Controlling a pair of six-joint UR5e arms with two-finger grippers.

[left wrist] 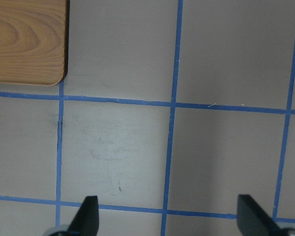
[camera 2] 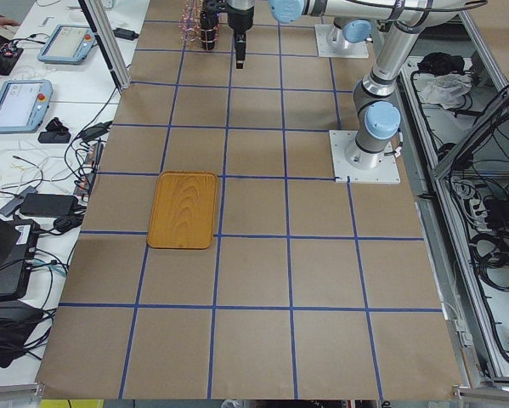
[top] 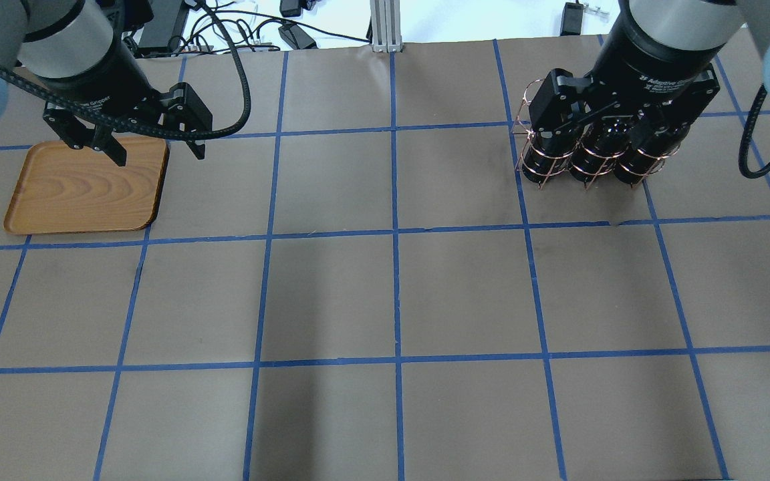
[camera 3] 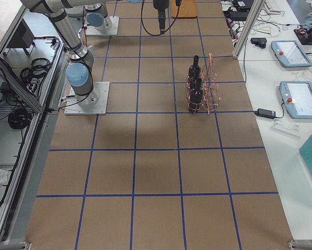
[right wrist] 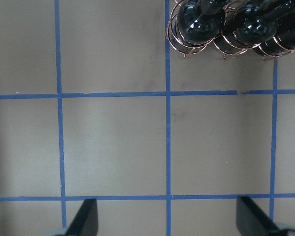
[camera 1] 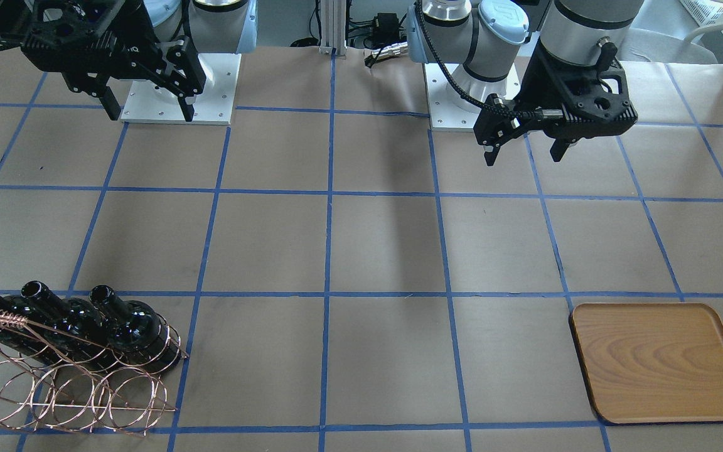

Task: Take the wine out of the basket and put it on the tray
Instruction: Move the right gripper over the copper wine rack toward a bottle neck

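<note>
Three glossy black wine bottles [camera 1: 128,321] lie in the copper wire basket [camera 1: 73,392] at the table's far right, seen from the robot. In the overhead view the basket [top: 533,155] sits under my right gripper [top: 602,137], which is open, empty and held high above it. The right wrist view shows the bottles [right wrist: 199,19] at the top, beyond the open fingertips [right wrist: 88,216]. The wooden tray [top: 84,190] lies at the far left. My left gripper [top: 158,155] is open and empty, raised off the tray's right edge. The tray's corner [left wrist: 24,39] shows in the left wrist view.
Brown paper with a blue tape grid [top: 395,240] covers the table. The arm bases [camera 1: 179,94] stand on white plates at the robot's side. Cables and a metal post [top: 385,27] lie past the far edge. Screens and pendants sit on the side benches [camera 3: 296,78].
</note>
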